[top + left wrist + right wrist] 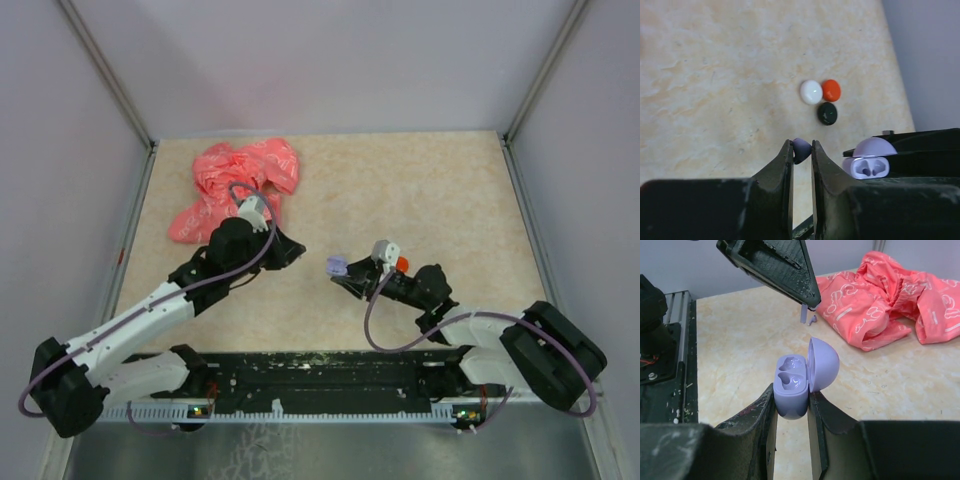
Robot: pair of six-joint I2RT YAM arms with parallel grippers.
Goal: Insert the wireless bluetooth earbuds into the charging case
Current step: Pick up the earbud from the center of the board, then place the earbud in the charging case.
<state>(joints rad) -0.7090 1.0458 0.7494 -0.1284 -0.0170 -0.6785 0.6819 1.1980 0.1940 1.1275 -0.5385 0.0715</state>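
Gripping the open charging case [790, 380] in the right gripper [791, 396], jaws narrowly parted around it, near the scene's middle, sockets bared leftward to receive; pinching a pale purple earbud [800, 148] in the almost closed left gripper [801, 151], just left of the case, apart, apparently poised for insertion.

Counter [420, 190]: beige, marbled stone-pattern surface, matt, evenly lit, soft shadows only. Enclosure: plain pale grey-lilac back wall [330, 60], left wall [50, 180] and right wall [600, 180], joined at a slanting left corner post [105, 70] and right corner post [545, 70], both metal. Near edge: black mounting rail [330, 372], scuffed with pale marks. Grey metal ledge [300, 455] runs below it.
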